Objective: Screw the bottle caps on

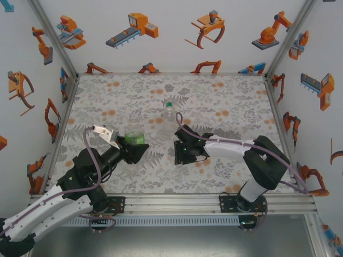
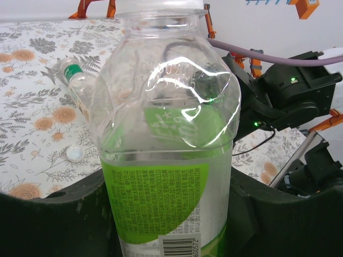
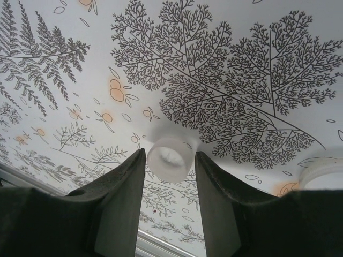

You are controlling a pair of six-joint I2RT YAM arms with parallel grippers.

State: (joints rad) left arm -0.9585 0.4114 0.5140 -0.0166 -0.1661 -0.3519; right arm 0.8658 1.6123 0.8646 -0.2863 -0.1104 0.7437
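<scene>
Fingers of my left gripper are clamped on the upright green-labelled bottle. On my right gripper the fingers stand apart, flanking a white cap on the floral table, slim gaps either side. Second white cap noted beside a green-capped bottle.

L fingers clamped in grip, R fingers slightly apart, both arms reaching inward.

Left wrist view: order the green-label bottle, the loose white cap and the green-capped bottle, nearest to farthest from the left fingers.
1. Green-label bottle, between the fingers.
2. White cap, on the table, left.
3. Green-capped bottle, farther back, left.
</scene>
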